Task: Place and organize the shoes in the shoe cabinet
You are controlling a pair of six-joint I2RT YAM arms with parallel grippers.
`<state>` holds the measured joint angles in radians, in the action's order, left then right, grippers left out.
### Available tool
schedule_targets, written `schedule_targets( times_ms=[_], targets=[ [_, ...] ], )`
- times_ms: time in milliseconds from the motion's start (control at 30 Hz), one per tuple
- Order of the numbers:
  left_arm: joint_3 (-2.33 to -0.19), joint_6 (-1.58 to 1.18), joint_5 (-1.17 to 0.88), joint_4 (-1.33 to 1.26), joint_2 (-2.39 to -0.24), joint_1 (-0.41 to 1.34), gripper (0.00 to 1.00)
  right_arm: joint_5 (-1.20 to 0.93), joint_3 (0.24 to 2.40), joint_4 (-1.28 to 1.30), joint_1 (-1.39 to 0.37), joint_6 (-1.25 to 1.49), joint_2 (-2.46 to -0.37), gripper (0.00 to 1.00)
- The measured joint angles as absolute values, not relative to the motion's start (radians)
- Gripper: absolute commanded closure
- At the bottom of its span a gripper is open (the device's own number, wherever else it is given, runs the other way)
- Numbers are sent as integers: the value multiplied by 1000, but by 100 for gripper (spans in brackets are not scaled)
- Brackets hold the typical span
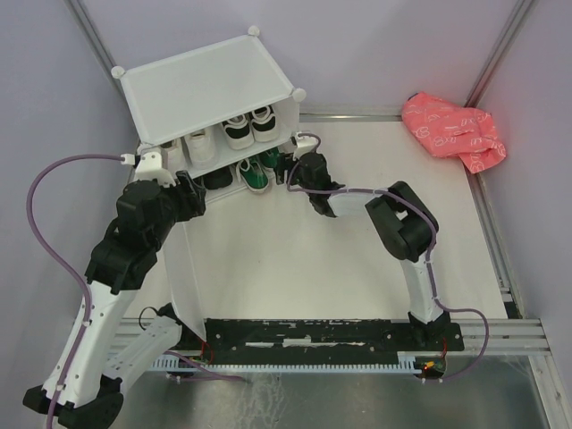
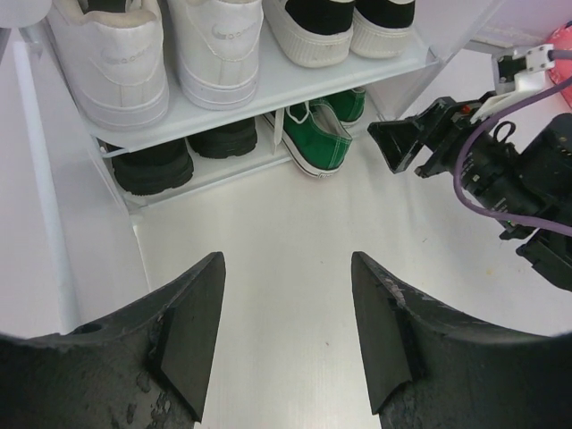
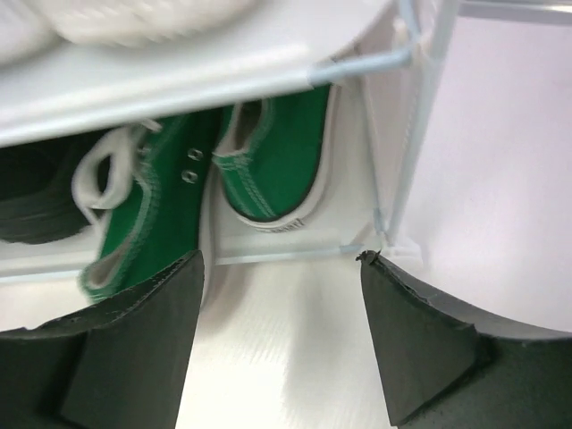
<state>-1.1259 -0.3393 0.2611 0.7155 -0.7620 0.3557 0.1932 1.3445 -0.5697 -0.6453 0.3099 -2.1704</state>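
The right gripper (image 3: 279, 277) stands wide and empty, hovering just in front of the lower compartment at the right end of the shoe cabinet (image 1: 206, 89); right before it one green sneaker (image 3: 147, 210) lies at a slant, its near end past the front rail, while the second green sneaker (image 3: 273, 165) sits fully inside, touching it; the plain black shoes (image 2: 152, 165) fill the rest of that level, and the white sneakers (image 2: 143, 54) and black sneakers with white soles (image 2: 331, 22) line the shelf above; the left gripper (image 2: 286, 264) is partly open with nothing between its fingers, near the open door panel (image 1: 188, 277). The likely trouble is the slanted sneaker: a push off its centre could swing it harder against its partner or wedge it on the rail; left jutting, it would probably block the door; a finger catching the thin corner post could shift the light cabinet.
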Motion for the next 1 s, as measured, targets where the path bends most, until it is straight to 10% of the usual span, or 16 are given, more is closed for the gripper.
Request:
schedule_targets(
  times_ms=[567,767,1000],
  targets=[
    [-1097,-340,258,715,-719,356,33,-144,1353,-591,-684,291,-2148,19],
    [-1096,-340,259,716,-713,358,33,-127,1448,-520,-694,291,-2222,32],
    [-1096,-340,261,717,-698,361,32,-97,1528,-453,-699,303,-2282,75]
  ],
)
